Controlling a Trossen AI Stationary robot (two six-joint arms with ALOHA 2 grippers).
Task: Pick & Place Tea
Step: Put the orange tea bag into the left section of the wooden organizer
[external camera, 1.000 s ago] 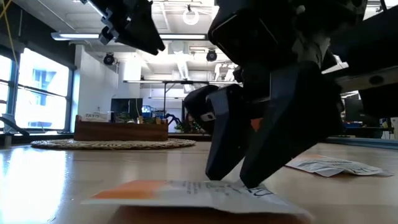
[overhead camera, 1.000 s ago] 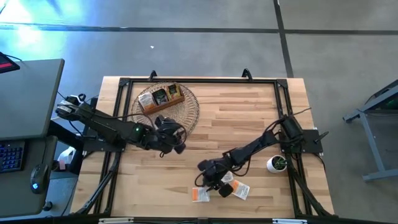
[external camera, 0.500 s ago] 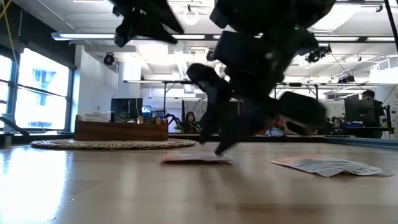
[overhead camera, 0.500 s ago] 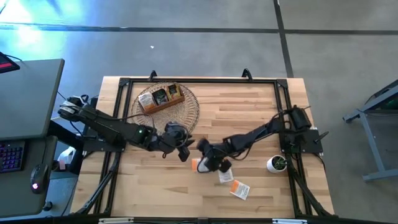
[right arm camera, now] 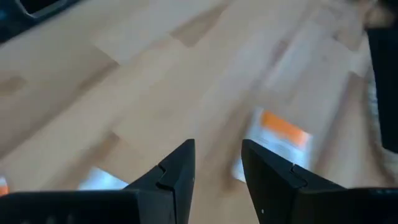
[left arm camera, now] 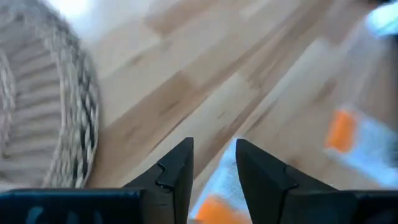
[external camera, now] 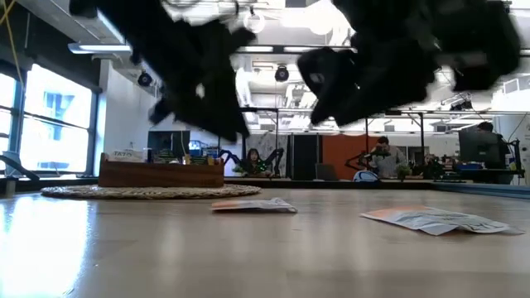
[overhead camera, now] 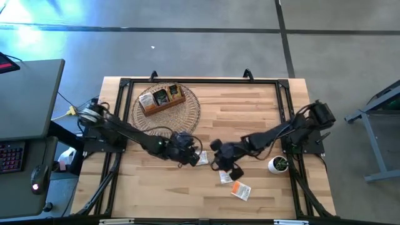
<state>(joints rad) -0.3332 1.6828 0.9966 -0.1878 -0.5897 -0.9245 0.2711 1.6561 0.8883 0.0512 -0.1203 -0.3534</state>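
Tea sachet lies on the surface between both grippers. Left gripper and right gripper hover above it, fingers parted, grasping nothing.

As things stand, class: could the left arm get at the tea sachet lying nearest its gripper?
Probably yes. The left gripper hangs open just above that tea sachet, nothing between them. The right gripper hovers close beside and could crowd it.
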